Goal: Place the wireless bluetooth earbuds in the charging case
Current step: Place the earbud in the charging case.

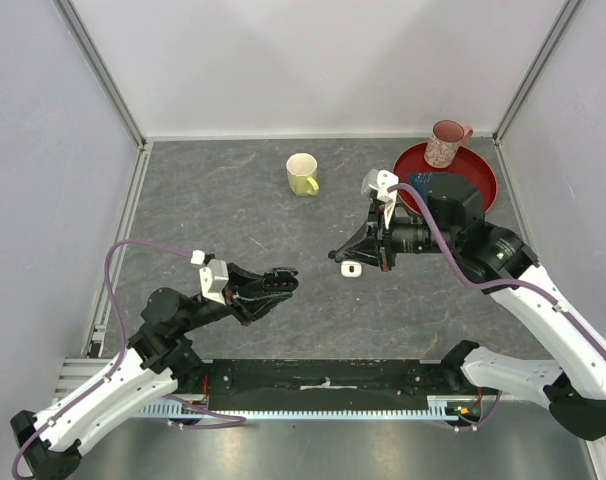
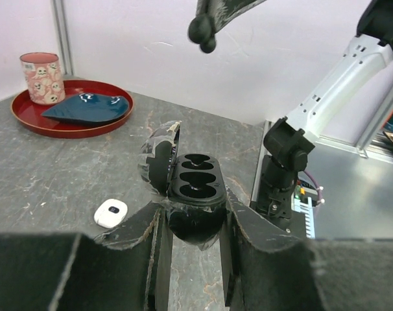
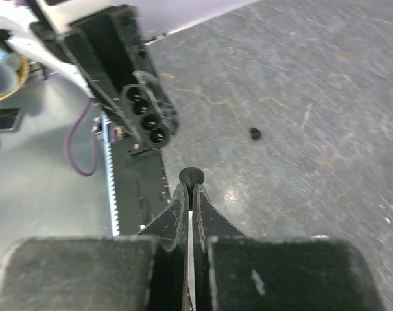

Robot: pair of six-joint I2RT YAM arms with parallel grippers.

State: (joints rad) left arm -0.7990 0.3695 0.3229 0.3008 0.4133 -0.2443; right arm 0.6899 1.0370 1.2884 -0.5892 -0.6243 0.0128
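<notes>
My left gripper (image 1: 281,279) is shut on a black charging case (image 2: 195,184). The case's lid is open and its sockets face up. The case also shows in the right wrist view (image 3: 148,116). My right gripper (image 1: 336,255) is shut on a black earbud (image 3: 191,176), pinched at its fingertips above the table. That gripper hangs to the right of and above the case, apart from it, and its tip with the bud shows in the left wrist view (image 2: 203,29). A second black earbud (image 3: 254,133) lies on the table. No white buds are in view.
A closed white case (image 1: 351,269) lies on the table just below my right gripper, and also shows in the left wrist view (image 2: 110,212). A yellow mug (image 1: 302,173) stands at the back. A red tray (image 1: 483,190) at back right holds a pink cup (image 1: 446,143) and a blue dish (image 2: 86,107).
</notes>
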